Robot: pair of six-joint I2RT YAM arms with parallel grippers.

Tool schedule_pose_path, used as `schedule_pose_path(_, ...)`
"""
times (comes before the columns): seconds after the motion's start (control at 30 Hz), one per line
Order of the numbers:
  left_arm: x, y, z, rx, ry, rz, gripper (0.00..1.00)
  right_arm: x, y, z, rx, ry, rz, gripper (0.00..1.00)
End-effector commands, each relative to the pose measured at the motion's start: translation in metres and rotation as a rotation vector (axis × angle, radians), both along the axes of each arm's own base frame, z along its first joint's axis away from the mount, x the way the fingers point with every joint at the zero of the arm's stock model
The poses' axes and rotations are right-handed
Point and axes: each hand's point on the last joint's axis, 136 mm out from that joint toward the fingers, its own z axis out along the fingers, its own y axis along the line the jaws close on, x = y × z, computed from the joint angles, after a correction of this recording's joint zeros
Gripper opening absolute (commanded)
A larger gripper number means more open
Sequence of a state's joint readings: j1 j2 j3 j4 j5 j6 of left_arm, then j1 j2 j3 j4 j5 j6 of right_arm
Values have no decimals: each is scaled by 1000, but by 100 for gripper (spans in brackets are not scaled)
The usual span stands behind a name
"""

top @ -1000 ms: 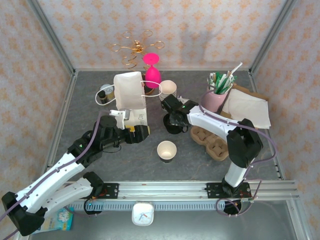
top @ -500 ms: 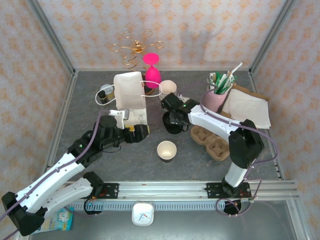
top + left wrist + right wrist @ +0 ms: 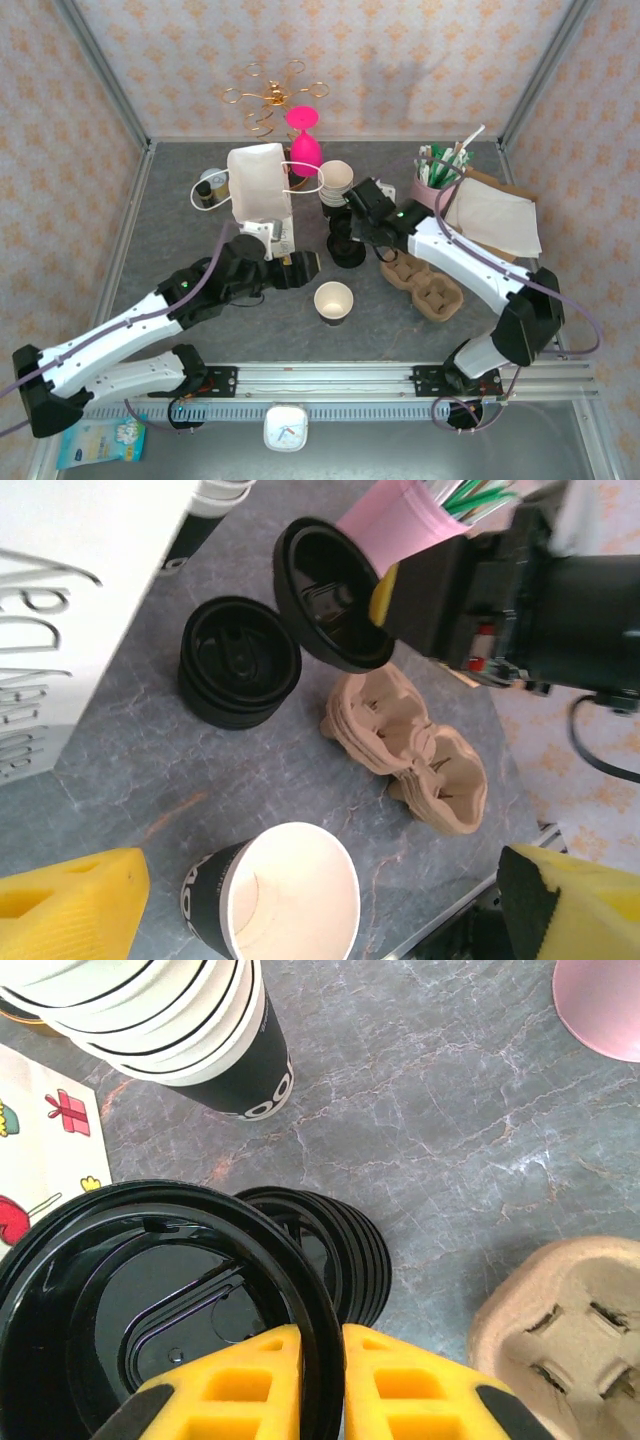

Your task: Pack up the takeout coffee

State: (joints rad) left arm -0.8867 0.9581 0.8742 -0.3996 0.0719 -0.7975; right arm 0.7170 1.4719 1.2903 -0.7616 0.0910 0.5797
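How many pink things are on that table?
2: a pink cup of straws at the back right, and a pink hourglass-shaped ornament at the back middle, next to the white bag. Something small could be hidden behind that bag.

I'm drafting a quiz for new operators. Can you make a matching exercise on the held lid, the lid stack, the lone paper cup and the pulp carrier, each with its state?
Things:
1. held black lid
2. lid stack
3. lone paper cup
4. pulp carrier

States:
A. upright, no lid on it
B. pinched between the right fingers
C. pockets empty
D. black, resting on the table

Pairs: 1-B, 2-D, 3-A, 4-C
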Motion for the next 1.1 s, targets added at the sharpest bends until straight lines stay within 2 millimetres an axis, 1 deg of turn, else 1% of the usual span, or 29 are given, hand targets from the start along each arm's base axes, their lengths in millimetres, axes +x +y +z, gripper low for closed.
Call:
schedule_pose_path(0.0,15,-7,8,-20,-1,118,88,-14,-10,3,-17,14,40,15)
schedule_pose_path(0.1,25,-17,2,-17,7,174,84,-21,-12,3,-22,16,72,14)
schedule_pose_path(0.23,38,-33,-5,-35,29,205,80,-28,-15,2,-20,17,96,14)
schedule_pose_path(0.43,53,-52,-2,-127,39,254,72,-37,-17,2,0,6,137,14)
schedule_pose_path(0.57,63,-66,-3,-137,50,263,67,-42,-19,2,-2,2,155,14)
schedule_pose_path(0.73,71,-74,-11,-115,61,284,58,-47,-25,5,2,-20,160,14)
schedule_pose_path(0.83,75,-73,-16,-104,68,307,52,-49,-28,6,1,-28,160,14)
schedule_pose_path(0.9,77,-76,-17,-102,65,307,49,-51,-30,6,-3,-29,163,14)
schedule_pose_path(1.07,81,-86,-17,-99,66,285,39,-53,-29,7,2,-32,181,14)
